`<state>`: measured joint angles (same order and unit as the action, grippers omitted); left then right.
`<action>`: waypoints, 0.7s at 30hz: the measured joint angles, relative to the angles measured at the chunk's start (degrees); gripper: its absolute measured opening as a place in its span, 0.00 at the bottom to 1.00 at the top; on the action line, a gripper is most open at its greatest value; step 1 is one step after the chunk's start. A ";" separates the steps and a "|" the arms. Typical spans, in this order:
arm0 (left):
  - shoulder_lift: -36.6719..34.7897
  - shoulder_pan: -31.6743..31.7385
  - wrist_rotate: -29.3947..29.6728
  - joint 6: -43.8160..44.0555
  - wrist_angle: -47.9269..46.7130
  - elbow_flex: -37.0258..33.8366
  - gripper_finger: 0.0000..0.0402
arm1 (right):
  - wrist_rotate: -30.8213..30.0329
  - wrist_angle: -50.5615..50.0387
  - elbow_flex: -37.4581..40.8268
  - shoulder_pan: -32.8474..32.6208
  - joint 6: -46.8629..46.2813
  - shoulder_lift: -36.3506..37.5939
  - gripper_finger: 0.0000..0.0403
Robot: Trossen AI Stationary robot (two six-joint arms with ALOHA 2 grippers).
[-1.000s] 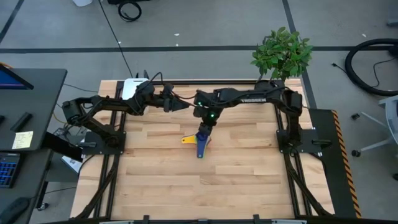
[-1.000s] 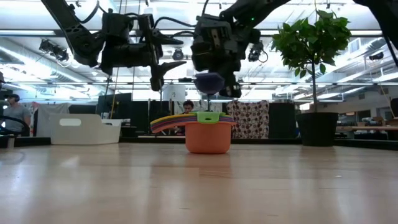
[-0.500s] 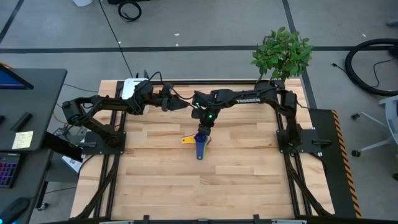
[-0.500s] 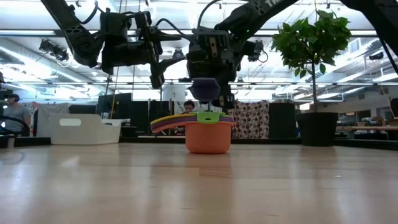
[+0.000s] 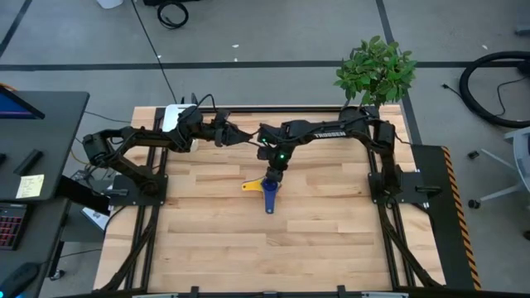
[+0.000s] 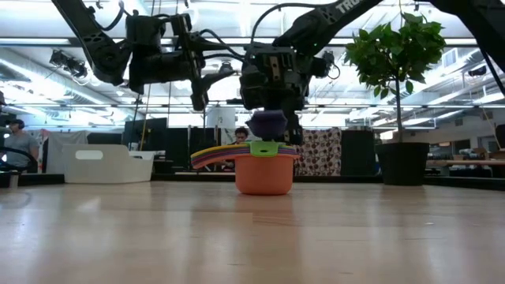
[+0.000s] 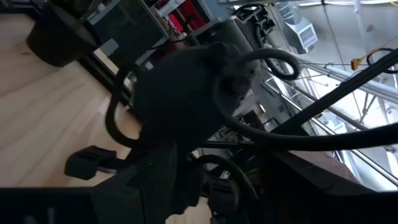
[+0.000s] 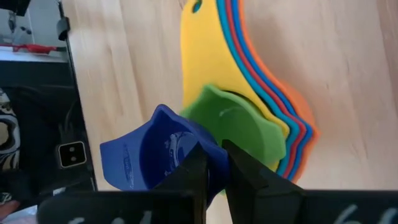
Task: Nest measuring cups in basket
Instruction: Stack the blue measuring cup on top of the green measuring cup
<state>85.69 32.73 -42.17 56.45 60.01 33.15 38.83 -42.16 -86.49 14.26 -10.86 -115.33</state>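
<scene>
A nested stack of measuring cups (image 5: 251,185) sits on its orange bottom bowl (image 6: 263,175) at mid-table. Its green cup (image 8: 239,127) is on top, and the yellow handle (image 8: 202,56) fans out over red, light blue and orange ones. My right gripper (image 5: 271,176) is shut on the dark blue cup (image 8: 155,152), just above the green one; I cannot tell whether the two touch. My left gripper (image 5: 238,135) hangs open and high, toward the far edge beside the right arm. The white basket (image 5: 174,116) stands at the far left. My right gripper pinches the dark blue cup at its bowl end (image 8: 210,154) between its two fingers (image 8: 194,169), which slant down from the far side. Whether one finger is inside the bowl I cannot tell. The bowl (image 6: 268,123) hangs below the fingers, and its handle (image 5: 267,204) points toward the near edge.
A potted plant (image 5: 377,70) stands at the table's far right corner, its dark pot (image 6: 402,163) on the tabletop. The near half of the wooden table (image 5: 273,248) is bare wood.
My right gripper has sunk toward the stack with the dark blue cup, which now hangs just above the green cup instead of well clear of it. The stack has stayed where it was.
</scene>
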 joint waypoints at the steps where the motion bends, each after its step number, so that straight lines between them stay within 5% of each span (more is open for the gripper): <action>1: 0.02 0.00 0.08 0.00 0.01 0.00 0.56 | -0.05 0.34 0.31 0.00 0.05 0.02 0.11; 21: 0.01 -0.02 -0.07 0.02 1.00 0.00 0.56 | -0.55 2.66 0.73 0.83 2.09 0.00 0.20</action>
<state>85.70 32.71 -42.24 56.47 61.01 33.15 38.28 -39.51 -85.76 15.10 -8.78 -115.33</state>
